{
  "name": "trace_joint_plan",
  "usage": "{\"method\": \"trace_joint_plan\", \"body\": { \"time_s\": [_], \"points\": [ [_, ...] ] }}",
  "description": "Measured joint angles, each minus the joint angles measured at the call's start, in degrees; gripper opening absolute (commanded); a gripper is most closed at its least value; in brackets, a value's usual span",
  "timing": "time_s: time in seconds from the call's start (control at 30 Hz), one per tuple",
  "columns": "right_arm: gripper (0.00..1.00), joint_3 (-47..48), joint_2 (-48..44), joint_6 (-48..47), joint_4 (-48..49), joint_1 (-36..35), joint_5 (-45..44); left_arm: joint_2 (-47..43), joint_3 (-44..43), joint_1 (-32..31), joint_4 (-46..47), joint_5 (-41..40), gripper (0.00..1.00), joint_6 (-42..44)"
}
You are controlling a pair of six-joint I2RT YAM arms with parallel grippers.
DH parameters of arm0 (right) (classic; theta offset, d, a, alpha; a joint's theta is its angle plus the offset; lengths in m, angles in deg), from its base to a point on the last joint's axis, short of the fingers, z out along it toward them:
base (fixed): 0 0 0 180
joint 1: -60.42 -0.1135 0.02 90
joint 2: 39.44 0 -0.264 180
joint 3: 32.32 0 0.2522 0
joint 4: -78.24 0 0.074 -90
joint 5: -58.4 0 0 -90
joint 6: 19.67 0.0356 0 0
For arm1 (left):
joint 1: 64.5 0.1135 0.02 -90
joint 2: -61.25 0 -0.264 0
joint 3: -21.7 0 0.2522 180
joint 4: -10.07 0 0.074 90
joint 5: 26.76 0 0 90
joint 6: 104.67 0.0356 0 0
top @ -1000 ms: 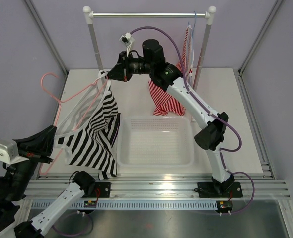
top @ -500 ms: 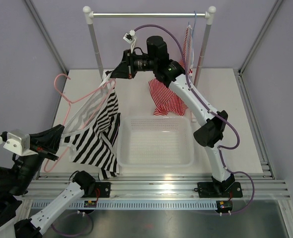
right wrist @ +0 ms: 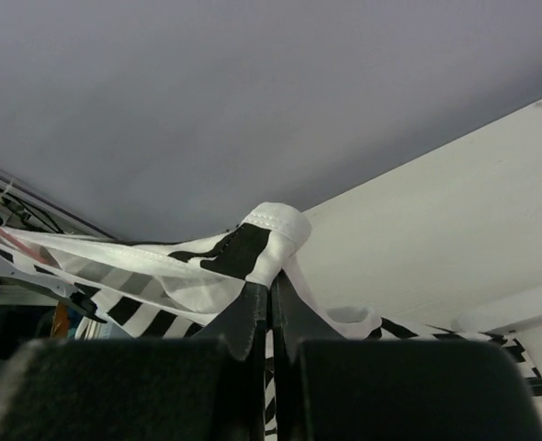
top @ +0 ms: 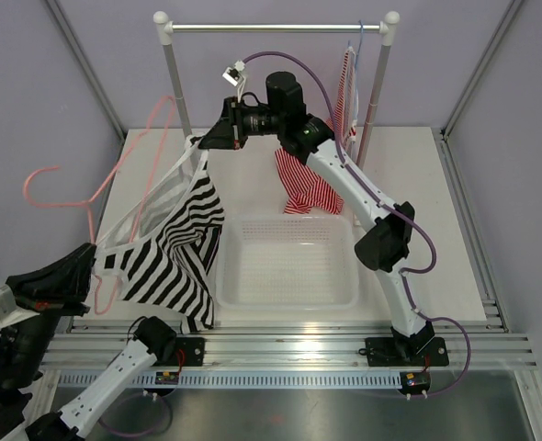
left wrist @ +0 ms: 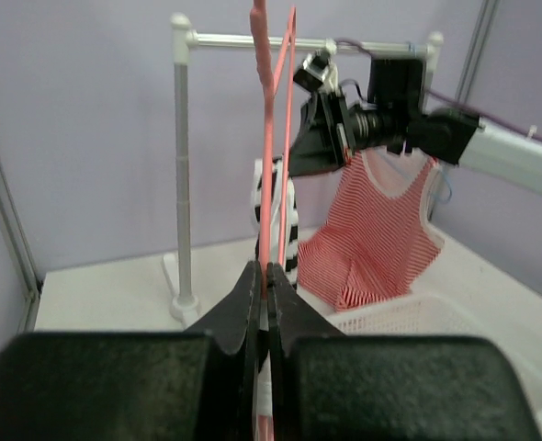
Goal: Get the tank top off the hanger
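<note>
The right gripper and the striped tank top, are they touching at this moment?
Touching. In the right wrist view, the right gripper is shut on a bunched strap of the tank top, with the fabric pinched between its tips.

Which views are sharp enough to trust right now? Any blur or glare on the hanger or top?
Top view: hanger smeared and faint, tank top crisp, mild glare on the front rail. Left wrist: left gripper and the near hanger wire soft, background clearer. Right wrist: right gripper dark and blurred, the pinched tank top edge in focus.
</note>
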Motion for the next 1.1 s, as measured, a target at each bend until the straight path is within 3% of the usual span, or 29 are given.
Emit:
{"method": "trace_joint_plan", "body": {
  "time_s": [0.3, 0.53, 0.7, 0.93, 1.1],
  "points": [
    [0.00, -1.9, 0.7, 4.0, 8.4, -1.4, -2.6, -2.1, 11.3, 0.0, 21.3, -6.6, 0.00, -2.1],
    [0.00, -3.6, 1.0, 4.6, 9.2, -5.2, -7.5, 10.2, 11.5, 0.0, 35.4, -9.9, 0.00, 0.3],
    [0.00, -5.9, 1.0, 3.3, 9.3, -6.0, -13.0, 14.6, 9.5, 0.0, 38.4, -15.0, 0.00, 3.7],
    [0.00, -13.4, 1.0, 1.3, 8.6, -10.1, -22.8, 8.9, 12.5, 0.0, 40.2, -19.1, 0.00, 4.5],
    [0.00, -17.5, 0.9, 0.6, 6.0, -12.4, -31.6, 7.6, 13.2, 0.0, 32.0, -26.4, 0.00, 1.7]
  ]
}}
